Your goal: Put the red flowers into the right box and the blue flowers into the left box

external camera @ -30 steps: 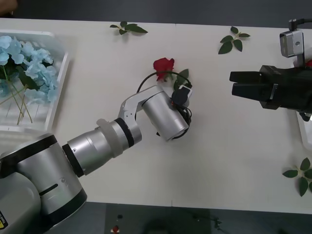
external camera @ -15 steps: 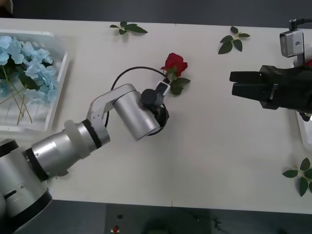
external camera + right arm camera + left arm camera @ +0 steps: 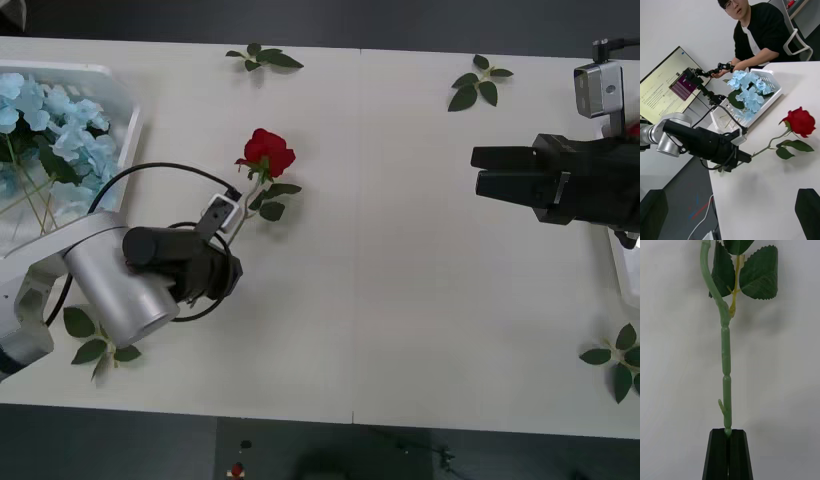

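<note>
We see the left gripper (image 3: 727, 435) pinching the rose (image 3: 265, 152) by the lower stem, so the bloom hangs clear above the table (image 3: 420, 300), left of centre. Right gripper (image 3: 490, 172) waits spread near the right box (image 3: 622, 270), probably for a handover.

Even, fairly bright overhead light falls on the pale table (image 3: 420, 300); shadows are soft and short. In the front view a faint shadow lies close under the red rose (image 3: 266, 152) and the left arm. From the left wrist the stem (image 3: 726, 363) and leaves are sharp, with a diffuse grey shadow just right of them on the tabletop. From the right wrist the lit monitor (image 3: 666, 88) glows without glare, and the near black fingers (image 3: 808, 210) are blurred
</note>
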Controlling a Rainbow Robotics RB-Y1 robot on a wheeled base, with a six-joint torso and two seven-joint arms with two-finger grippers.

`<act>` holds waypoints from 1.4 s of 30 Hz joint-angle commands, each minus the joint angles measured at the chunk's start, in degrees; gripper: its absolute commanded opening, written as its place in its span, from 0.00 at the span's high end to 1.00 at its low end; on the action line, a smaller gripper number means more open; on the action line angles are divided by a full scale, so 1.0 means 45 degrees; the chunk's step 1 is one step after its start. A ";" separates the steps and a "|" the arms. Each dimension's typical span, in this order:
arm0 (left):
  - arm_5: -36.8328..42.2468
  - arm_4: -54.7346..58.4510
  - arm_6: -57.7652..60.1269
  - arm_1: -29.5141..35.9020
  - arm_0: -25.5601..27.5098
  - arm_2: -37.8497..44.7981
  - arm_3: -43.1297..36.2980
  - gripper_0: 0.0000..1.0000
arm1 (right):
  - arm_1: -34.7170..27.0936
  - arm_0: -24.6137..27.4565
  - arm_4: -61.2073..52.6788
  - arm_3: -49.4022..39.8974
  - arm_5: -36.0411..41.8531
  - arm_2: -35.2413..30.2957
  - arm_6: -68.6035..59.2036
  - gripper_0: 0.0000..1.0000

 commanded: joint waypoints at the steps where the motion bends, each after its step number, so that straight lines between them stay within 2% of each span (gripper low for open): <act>1: -0.0147 -0.0296 -0.0699 0.0643 0.0990 0.0498 -0.1227 1.00 | 0.0008 -0.0161 -0.0107 -0.0152 0.0067 -0.0286 0.0273 0.00; 2: -0.0147 -0.0394 -0.0719 0.0761 0.1205 0.0537 -0.1383 0.91 | 0.0008 -0.0161 -0.0107 -0.0152 0.0067 -0.0286 0.0273 0.00; 3: -0.0147 -0.0452 -0.0719 0.0858 0.1302 0.0537 -0.1520 0.61 | 0.0008 -0.0161 -0.0107 -0.0152 0.0087 -0.0286 0.0273 0.00; 5: -0.0147 -0.0452 -0.0719 0.0936 0.1380 0.0537 -0.1637 0.32 | 0.0008 -0.0161 -0.0107 -0.0152 0.0107 -0.0286 0.0273 0.00; 6: -0.0147 -0.0452 -0.0719 0.0956 0.1380 0.0537 -0.1715 0.22 | -0.0011 -0.0161 -0.0107 -0.0152 0.0107 -0.0286 0.0273 0.00; 8: -0.0147 -0.0452 -0.0699 0.0956 0.1380 0.0576 -0.1813 0.11 | -0.0011 -0.0161 -0.0107 -0.0152 0.0126 -0.0286 0.0273 0.00; 12: -0.0030 -0.0237 -0.0660 0.0682 0.1185 0.1084 -0.1910 0.08 | -0.0031 -0.0161 -0.0107 -0.0152 0.0146 -0.0286 0.0273 0.00; 18: 0.1122 0.0036 -0.0601 -0.0724 0.0287 0.2177 -0.1149 0.09 | -0.0031 -0.0161 -0.0107 -0.0152 0.0146 -0.0286 0.0273 0.00; 29: 0.1239 -0.1097 -0.0777 -0.2872 -0.1432 0.2217 0.2035 0.06 | -0.0031 -0.0161 -0.0107 -0.0152 0.0165 -0.0286 0.0273 0.00; 34: 0.1220 -0.1722 -0.0836 -0.3458 -0.1647 0.2217 0.2836 0.00 | -0.0031 -0.0161 -0.0107 -0.0152 0.0146 -0.0286 0.0273 0.00; 42: 0.0829 -0.2483 -0.0816 -0.3712 -0.1647 0.2217 0.3500 0.00 | -0.0031 -0.0161 -0.0107 -0.0172 0.0146 -0.0286 0.0273 0.00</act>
